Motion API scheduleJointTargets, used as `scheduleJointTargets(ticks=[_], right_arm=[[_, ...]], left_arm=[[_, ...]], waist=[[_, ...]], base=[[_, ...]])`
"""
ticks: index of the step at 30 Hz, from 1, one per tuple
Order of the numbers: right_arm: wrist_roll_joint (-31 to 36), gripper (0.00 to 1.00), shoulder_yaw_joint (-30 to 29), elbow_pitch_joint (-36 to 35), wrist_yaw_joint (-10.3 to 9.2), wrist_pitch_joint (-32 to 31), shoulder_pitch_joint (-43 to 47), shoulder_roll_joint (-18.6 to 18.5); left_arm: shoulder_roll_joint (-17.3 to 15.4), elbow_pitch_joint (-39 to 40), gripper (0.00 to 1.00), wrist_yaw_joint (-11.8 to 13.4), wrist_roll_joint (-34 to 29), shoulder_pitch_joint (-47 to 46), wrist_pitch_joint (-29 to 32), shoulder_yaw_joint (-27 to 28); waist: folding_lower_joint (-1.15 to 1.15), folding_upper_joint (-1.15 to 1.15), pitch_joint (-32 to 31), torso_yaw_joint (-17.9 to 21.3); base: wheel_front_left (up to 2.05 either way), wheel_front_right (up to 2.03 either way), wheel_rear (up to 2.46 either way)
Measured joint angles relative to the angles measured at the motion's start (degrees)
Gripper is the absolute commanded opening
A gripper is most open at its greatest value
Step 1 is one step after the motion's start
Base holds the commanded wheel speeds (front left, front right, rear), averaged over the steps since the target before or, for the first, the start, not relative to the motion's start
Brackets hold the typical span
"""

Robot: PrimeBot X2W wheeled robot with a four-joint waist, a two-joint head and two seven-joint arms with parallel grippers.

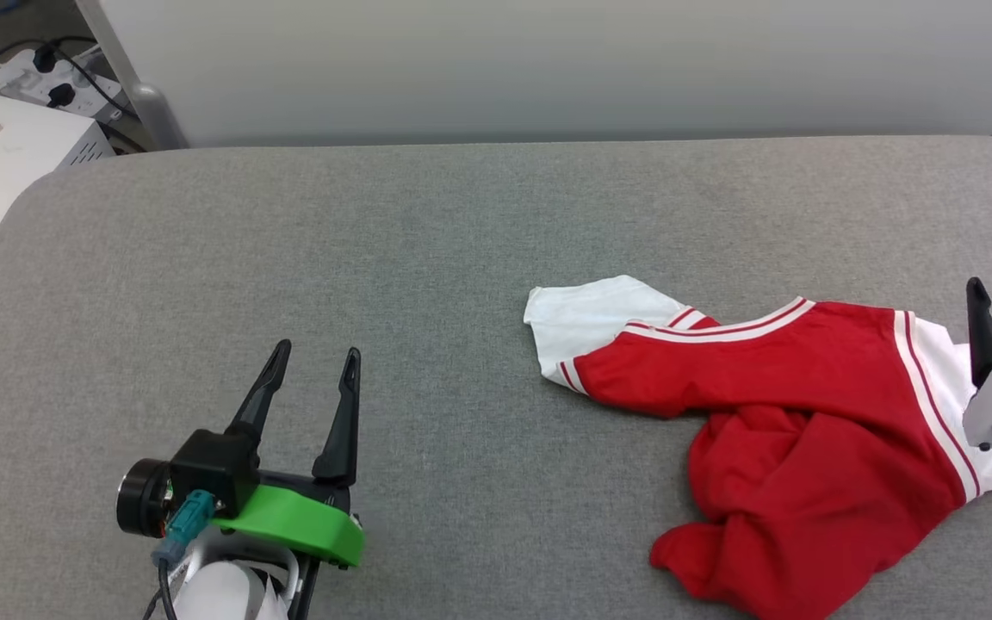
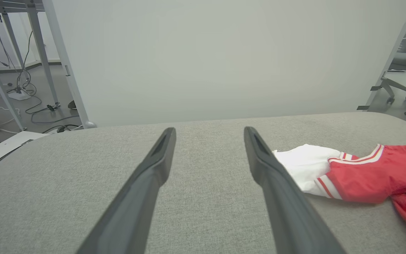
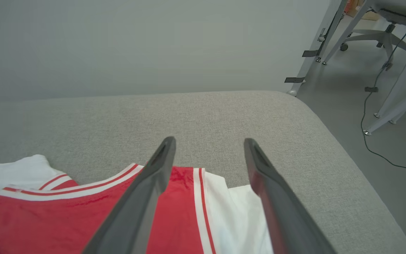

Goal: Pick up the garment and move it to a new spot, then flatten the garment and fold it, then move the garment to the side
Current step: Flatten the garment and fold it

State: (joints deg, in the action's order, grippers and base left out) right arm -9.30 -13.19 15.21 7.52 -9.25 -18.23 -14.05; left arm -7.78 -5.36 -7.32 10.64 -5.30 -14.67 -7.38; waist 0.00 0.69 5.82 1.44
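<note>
Now likely between move and flatten steps. Bunched garment (image 1: 797,422) on grey pad (image 1: 375,258), under fingers of right gripper (image 3: 209,141), spread and empty; well right of left gripper (image 1: 318,348), likewise spread, empty. Next: pinch sleeve edges, pull flat.

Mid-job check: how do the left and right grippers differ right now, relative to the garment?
The left gripper sits over the bare grey table, well apart from the garment; the right gripper stands over the garment's white-sleeved end. Between the left gripper's fingers lies grey surface; between the right gripper's, red and white cloth. Both are open, holding nothing.
</note>
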Motion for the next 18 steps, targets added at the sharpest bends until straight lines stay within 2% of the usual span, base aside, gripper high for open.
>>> scheduleJointTargets(ticks=[9, 13, 18], right_arm=[[-1.3, 1.00, 1.4, -8.9, 0.00, 15.4, 9.1, 6.9], [-1.5, 1.00, 2.8, -11.2, 0.00, 18.8, 11.5, 8.4], [-1.6, 1.00, 4.4, -11.7, 0.00, 19.4, 12.3, 9.3]], left_arm=[[0.7, -0.1, 1.00, 0.0, 1.9, 2.7, 0.0, -0.6], [0.8, -0.4, 1.00, 0.0, 1.9, 2.9, 0.0, -1.5], [0.6, -1.4, 1.00, 0.0, 2.1, 2.8, 0.0, -2.7]], waist=[[0.00, 0.00, -1.3, 2.1], [0.00, 0.00, -1.5, 2.6], [0.00, 0.00, -1.6, 3.4]], base=[[0.00, 0.00, 0.00], [0.00, 0.00, 0.00], [0.00, 0.00, 0.00]])
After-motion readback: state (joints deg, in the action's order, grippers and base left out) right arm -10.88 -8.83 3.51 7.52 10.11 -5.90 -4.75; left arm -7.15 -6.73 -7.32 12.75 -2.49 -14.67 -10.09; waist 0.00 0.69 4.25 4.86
